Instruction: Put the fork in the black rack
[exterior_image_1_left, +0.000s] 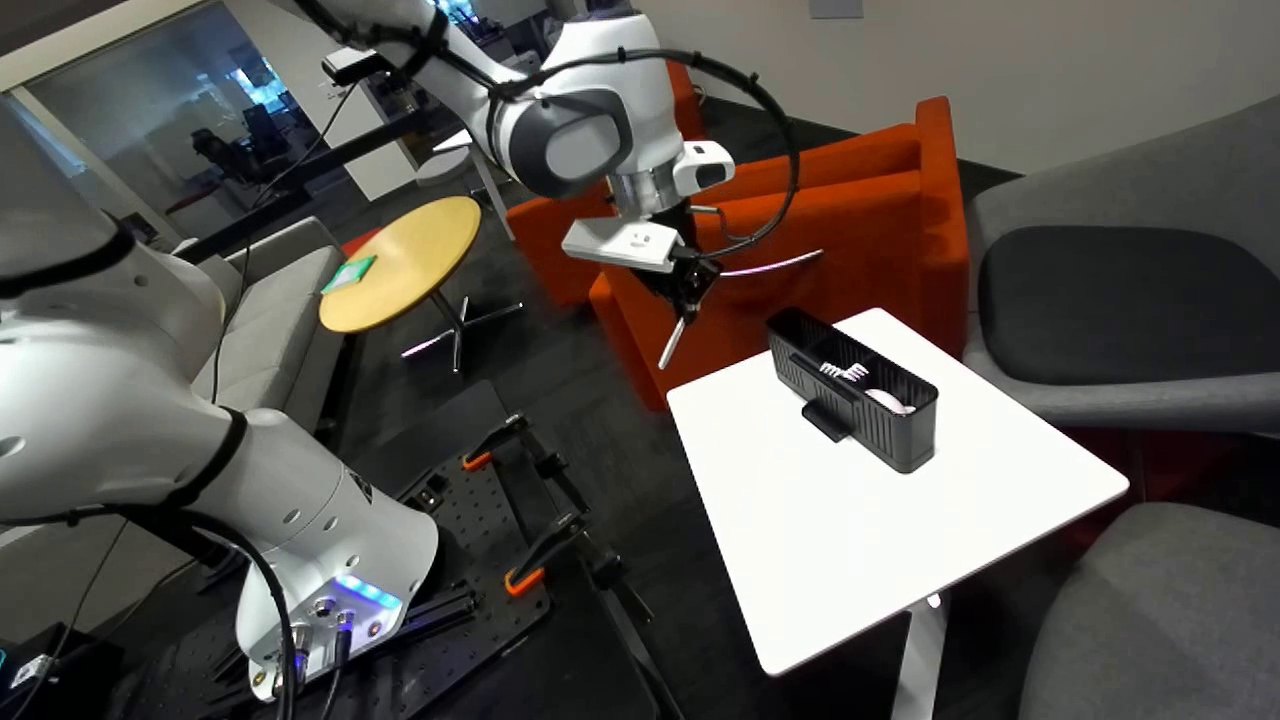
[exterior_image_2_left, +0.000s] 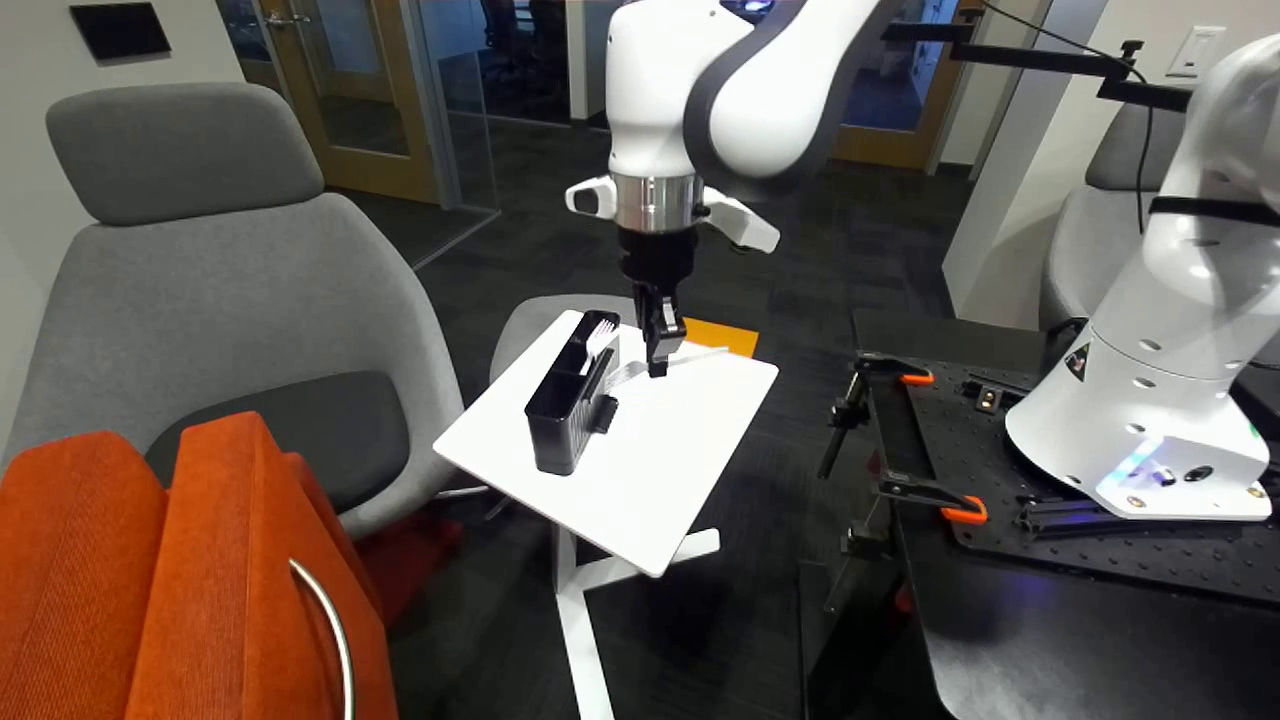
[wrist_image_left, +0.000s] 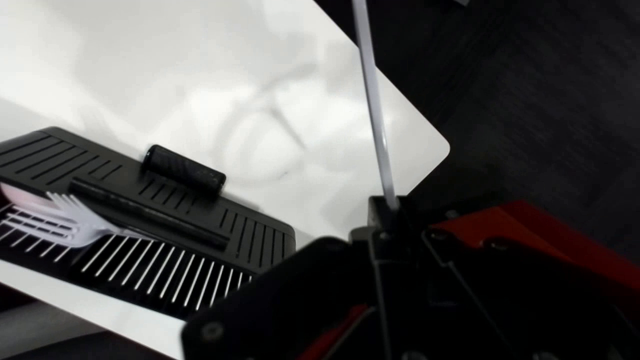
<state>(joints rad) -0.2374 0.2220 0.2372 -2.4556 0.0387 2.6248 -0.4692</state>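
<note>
My gripper (exterior_image_1_left: 688, 305) is shut on a slim pale utensil, the fork (exterior_image_1_left: 672, 343). It is raised off the tabletop, beside one end of the black rack (exterior_image_1_left: 885, 430). The gripper (exterior_image_2_left: 660, 352) and the fork (exterior_image_2_left: 700, 355) also show in an exterior view, with the rack (exterior_image_2_left: 556, 435) to their left. In the wrist view the fork (wrist_image_left: 374, 100) runs from the fingertips (wrist_image_left: 391, 212) to the top edge; only its thin shaft shows, and I see no prongs on it. The rack (wrist_image_left: 260, 245) lies lower left and holds white utensils, including a pronged one (wrist_image_left: 82, 225).
The rack stands on a small white table (exterior_image_1_left: 850, 560) with a black tab (exterior_image_1_left: 825, 420) on its side. An orange chair (exterior_image_1_left: 860, 230) and grey chairs (exterior_image_1_left: 1120, 310) stand close round the table. The robot's black bench (exterior_image_2_left: 1050, 640) has clamps on its edge.
</note>
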